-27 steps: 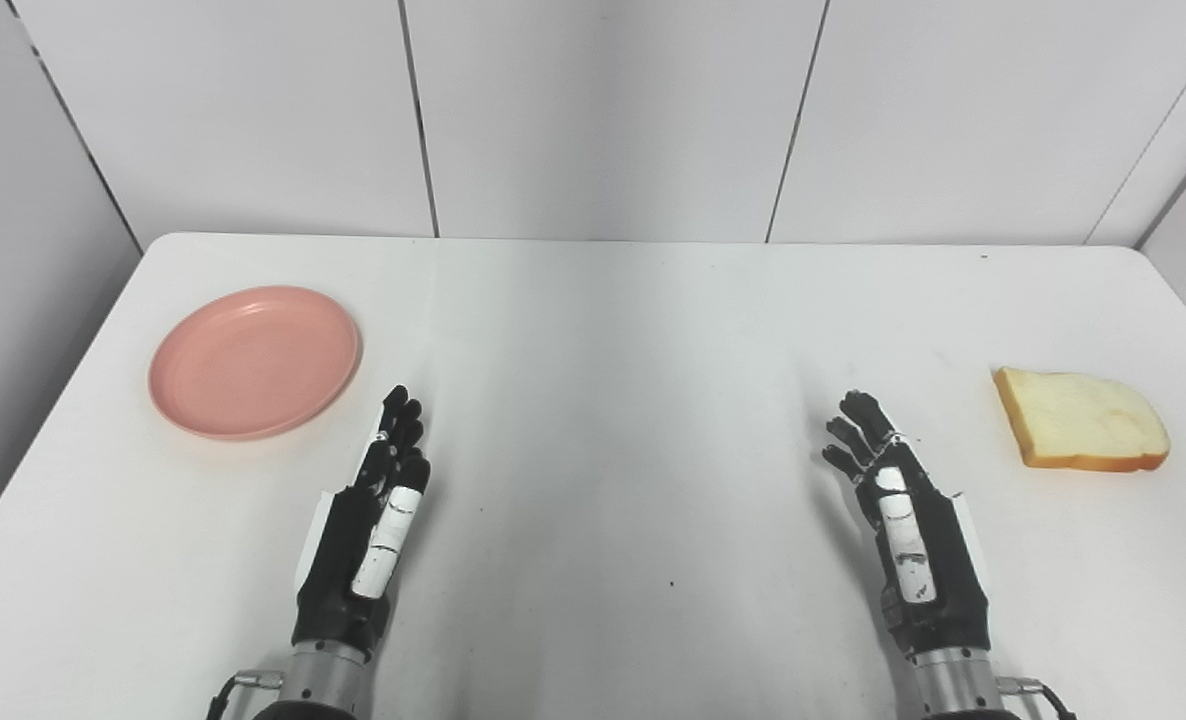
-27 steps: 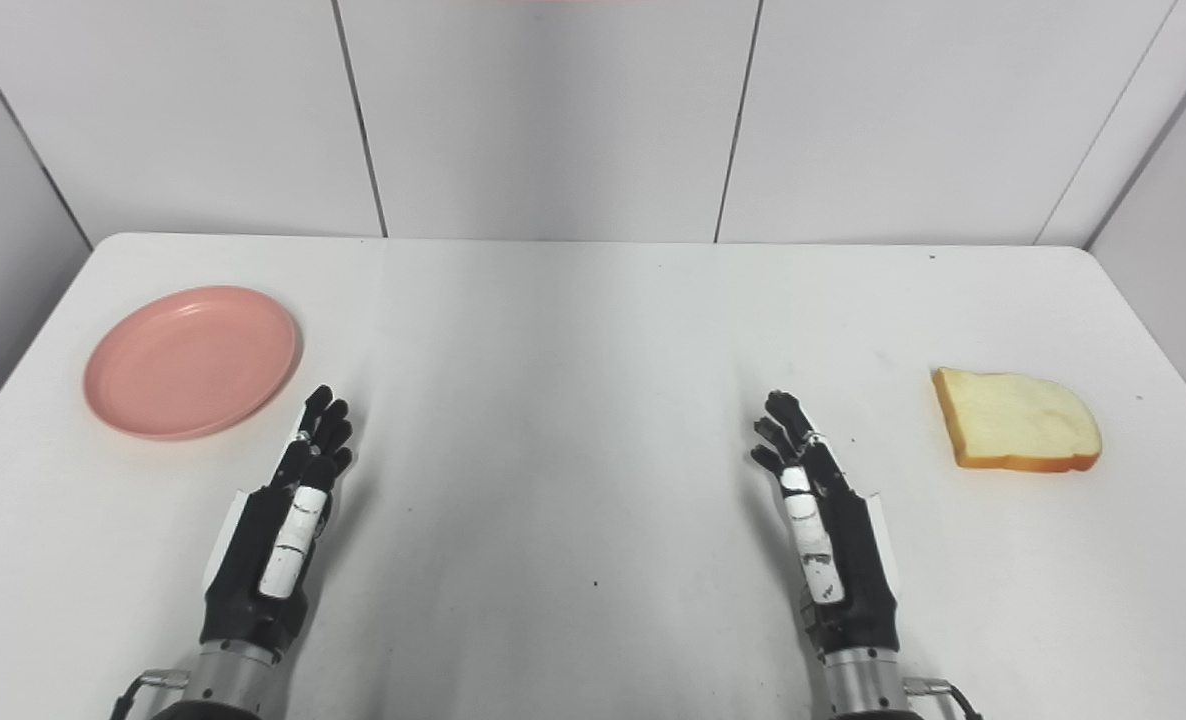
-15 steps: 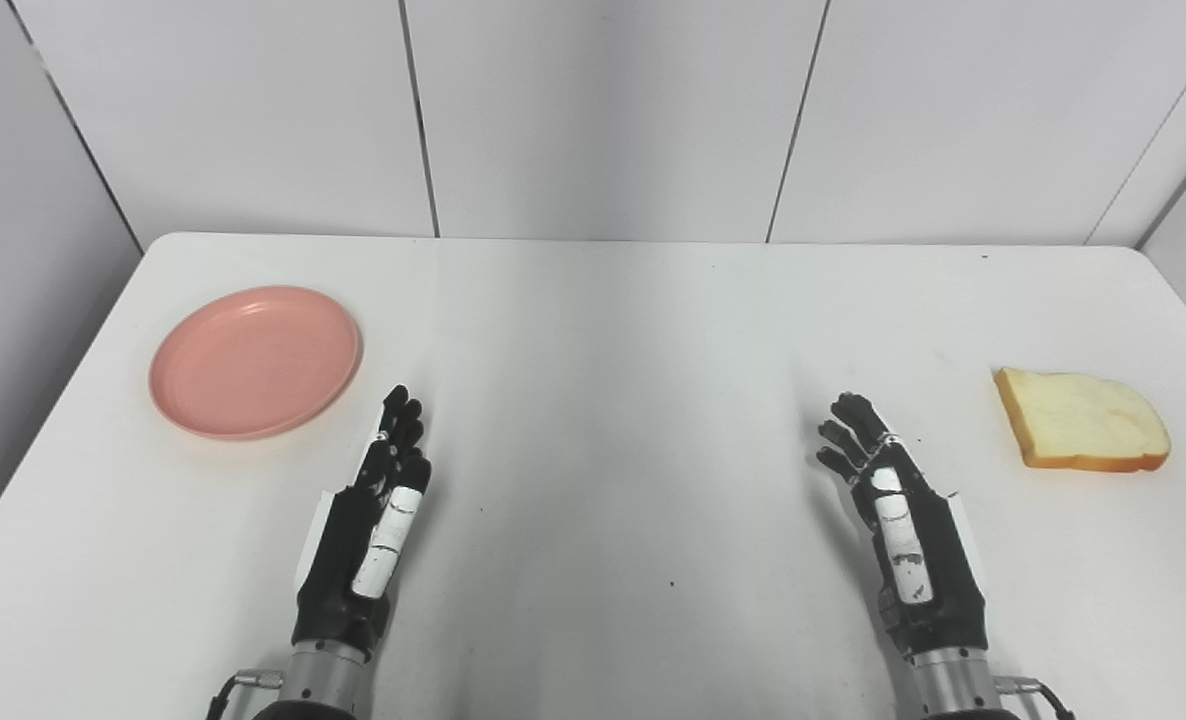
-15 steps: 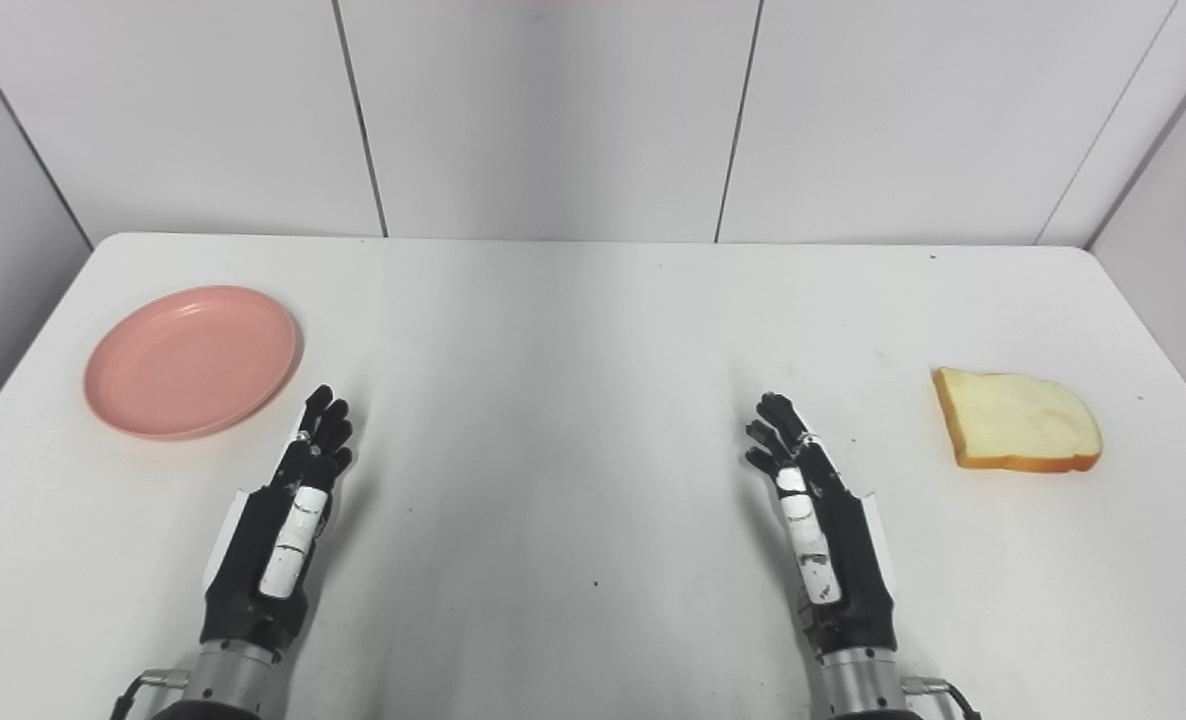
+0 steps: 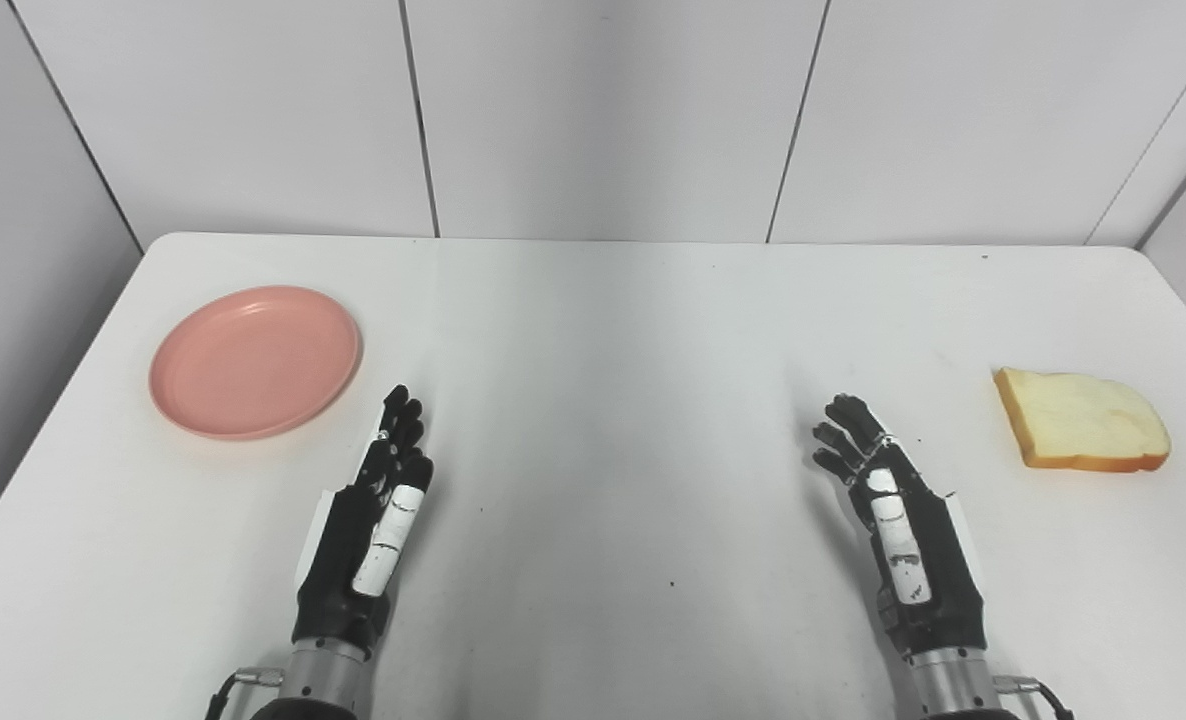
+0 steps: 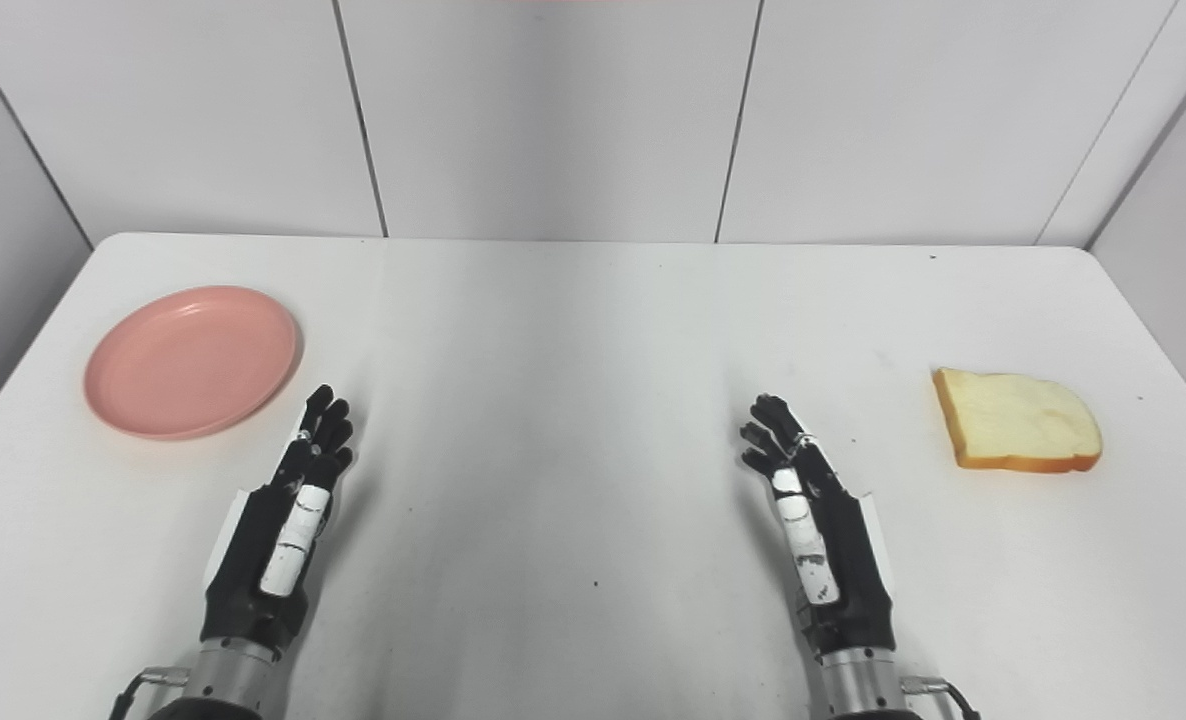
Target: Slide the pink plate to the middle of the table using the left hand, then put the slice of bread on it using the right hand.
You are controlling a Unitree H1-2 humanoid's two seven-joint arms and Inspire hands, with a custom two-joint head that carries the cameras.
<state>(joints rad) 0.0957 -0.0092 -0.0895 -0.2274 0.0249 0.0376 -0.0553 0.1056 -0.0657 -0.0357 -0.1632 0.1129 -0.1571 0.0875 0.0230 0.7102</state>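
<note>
A round pink plate [image 5: 255,361] lies empty at the left side of the white table [image 5: 603,330]. A slice of bread [image 5: 1083,420] with a brown crust lies flat near the right edge. My left hand [image 5: 368,525] rests edge-up near the front, just right of and nearer than the plate, open with straight fingers and holding nothing. My right hand [image 5: 898,520] stands edge-up at the front right, well left of the bread, open with its fingers slightly curled and holding nothing.
White wall panels [image 5: 603,110] rise behind the table's far edge. The table's left and right edges lie close beside the plate and the bread.
My right hand has drifted slightly to the left, away from the bread. The left hand, the plate and the bread have not moved.
</note>
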